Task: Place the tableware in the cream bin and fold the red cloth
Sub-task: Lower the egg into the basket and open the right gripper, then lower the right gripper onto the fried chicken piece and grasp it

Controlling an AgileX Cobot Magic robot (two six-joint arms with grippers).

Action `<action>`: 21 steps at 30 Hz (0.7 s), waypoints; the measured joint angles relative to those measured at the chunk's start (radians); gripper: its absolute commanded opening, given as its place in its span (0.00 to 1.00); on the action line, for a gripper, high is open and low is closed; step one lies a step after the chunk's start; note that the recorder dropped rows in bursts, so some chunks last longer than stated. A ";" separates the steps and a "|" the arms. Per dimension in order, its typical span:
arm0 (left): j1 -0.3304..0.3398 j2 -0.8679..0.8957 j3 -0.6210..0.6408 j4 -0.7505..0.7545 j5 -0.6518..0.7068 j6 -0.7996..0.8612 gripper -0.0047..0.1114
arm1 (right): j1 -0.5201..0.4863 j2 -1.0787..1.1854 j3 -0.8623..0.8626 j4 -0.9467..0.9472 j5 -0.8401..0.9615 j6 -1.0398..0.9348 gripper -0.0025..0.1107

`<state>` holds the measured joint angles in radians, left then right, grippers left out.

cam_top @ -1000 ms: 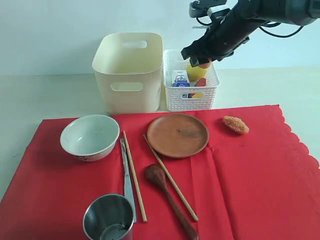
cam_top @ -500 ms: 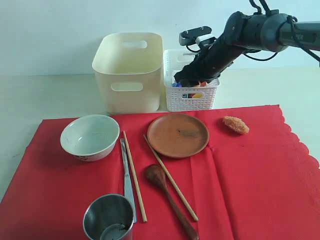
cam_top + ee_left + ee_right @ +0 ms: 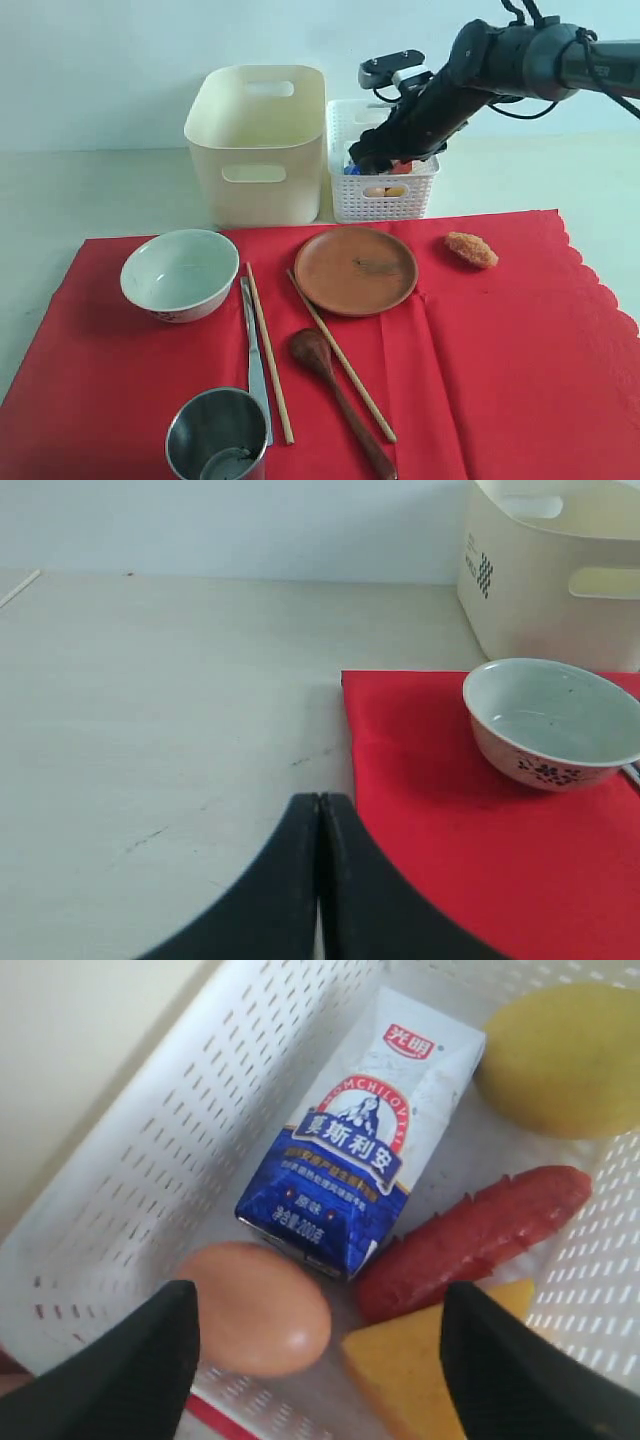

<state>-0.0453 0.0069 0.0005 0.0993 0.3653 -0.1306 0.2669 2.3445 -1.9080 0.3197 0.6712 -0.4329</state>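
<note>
- My right claw (image 3: 318,1355) is spread wide and empty, hanging inside the white lattice basket (image 3: 150,1160). The egg (image 3: 262,1308) is right under it.
- My left claw (image 3: 319,825) is pinched shut on nothing, with the white bowl (image 3: 552,720) just ahead of it on the red cloth (image 3: 450,830).
- My worry: a sloppy lift could snag the basket wall and shove it into the cream bin (image 3: 258,150) beside it.
- The brown plate (image 3: 355,268) and the rest sit well clear of the right claw, so no folding yet.
</note>
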 measured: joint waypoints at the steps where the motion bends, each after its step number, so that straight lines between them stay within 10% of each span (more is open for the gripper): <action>1: 0.000 0.000 0.000 0.000 0.000 0.000 0.04 | 0.000 -0.009 0.000 0.000 0.016 0.002 0.62; 21: 0.000 0.000 0.000 0.000 0.000 0.000 0.04 | 0.000 -0.392 0.154 -0.149 0.432 0.189 0.62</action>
<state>-0.0453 0.0069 0.0005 0.0993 0.3653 -0.1306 0.2669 1.9528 -1.7543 0.1705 1.1032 -0.2442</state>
